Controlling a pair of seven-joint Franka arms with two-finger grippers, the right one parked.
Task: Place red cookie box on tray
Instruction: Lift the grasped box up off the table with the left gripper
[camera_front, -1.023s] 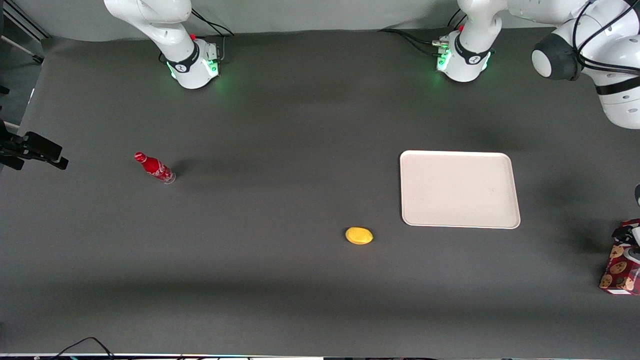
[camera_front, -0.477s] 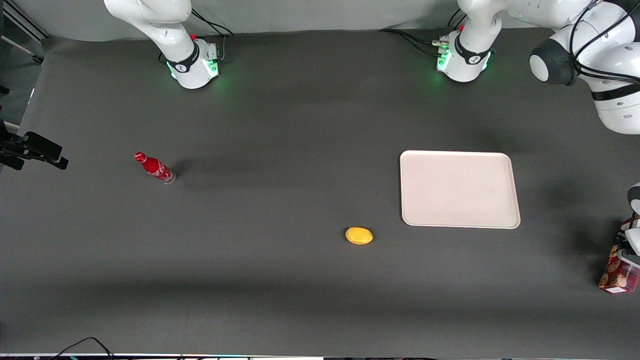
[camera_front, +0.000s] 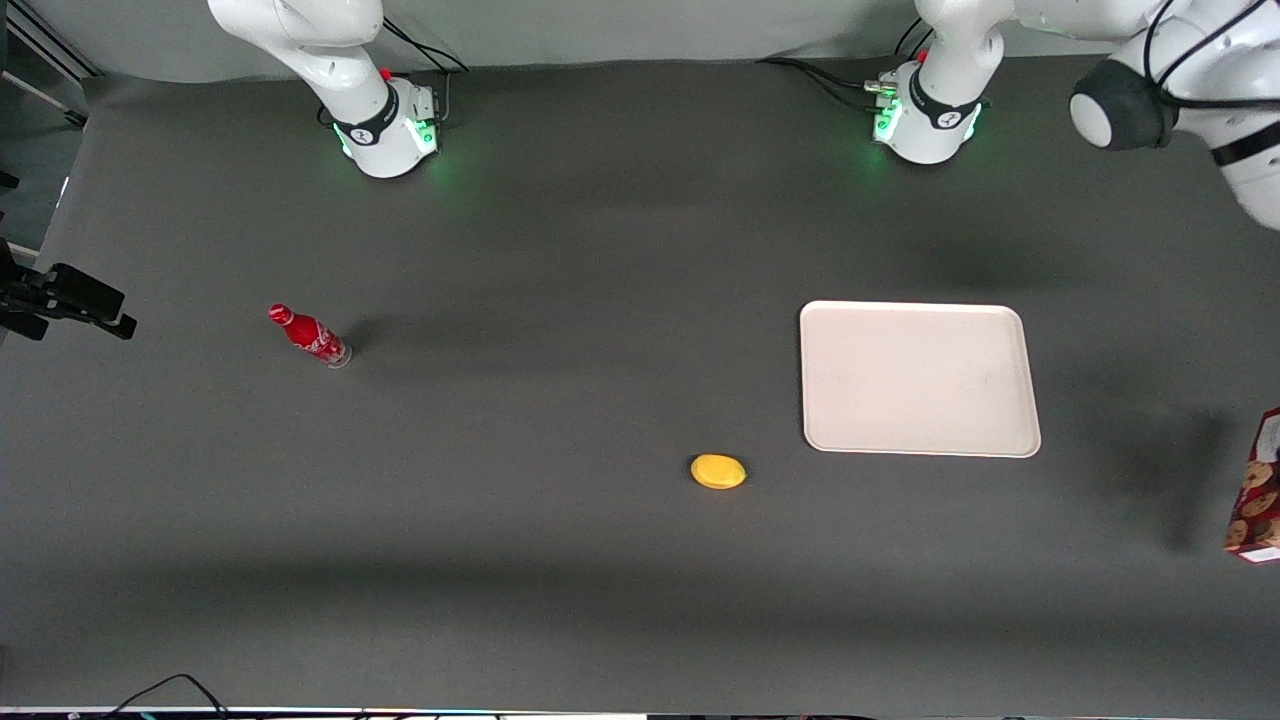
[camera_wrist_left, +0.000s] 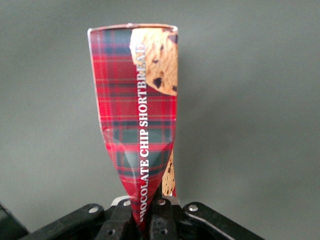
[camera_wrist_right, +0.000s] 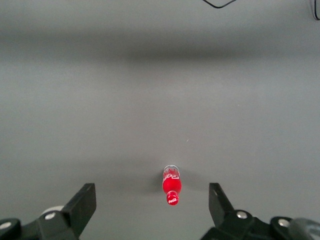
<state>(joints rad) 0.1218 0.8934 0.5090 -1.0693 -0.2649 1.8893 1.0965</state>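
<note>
We see a red soda bottle (camera_front: 309, 336) toward the parked arm's end, then a yellow object (camera_front: 718, 471), then the tray (camera_front: 917, 378) lying bare. At the working arm's end of the table, well apart from the tray, our gripper (camera_wrist_left: 145, 220) is clamped on the red cookie box (camera_wrist_left: 140, 120), pinching it narrow.

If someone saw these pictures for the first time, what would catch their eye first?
Probably the red cookie box, pinched and creased in the pincer above the table at the working arm's end. Next, the pale tray lying bare, with a yellow object nearer the front camera.
</note>
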